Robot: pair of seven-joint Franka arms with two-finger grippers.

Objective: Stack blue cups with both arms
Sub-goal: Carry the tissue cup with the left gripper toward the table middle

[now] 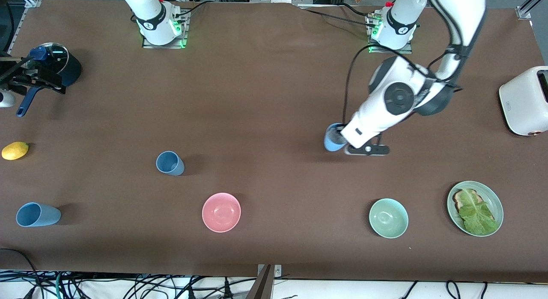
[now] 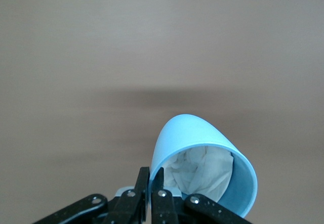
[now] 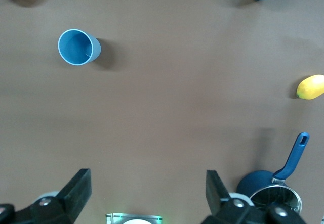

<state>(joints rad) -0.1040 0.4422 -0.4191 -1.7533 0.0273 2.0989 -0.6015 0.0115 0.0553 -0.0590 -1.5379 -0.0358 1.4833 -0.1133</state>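
The left gripper [image 2: 151, 191] is pinching the rim of a sky-blue cup [image 1: 333, 138], fingers closed on its wall, and is holding it tilted over the middle of the table [image 1: 265, 97]. White crumpled material is showing inside that cup. The right gripper [image 3: 147, 188] is waiting with its fingers spread wide, above the navy pot [image 1: 64, 67]. Two slate-blue cups are standing upright: one [image 1: 170, 163] near the pink bowl [image 1: 221, 212], the other [image 1: 37, 214] nearer the front camera than the lemon [image 1: 15, 150].

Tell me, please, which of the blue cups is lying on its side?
None of them; two are standing upright, and the other is held tilted in the left gripper.
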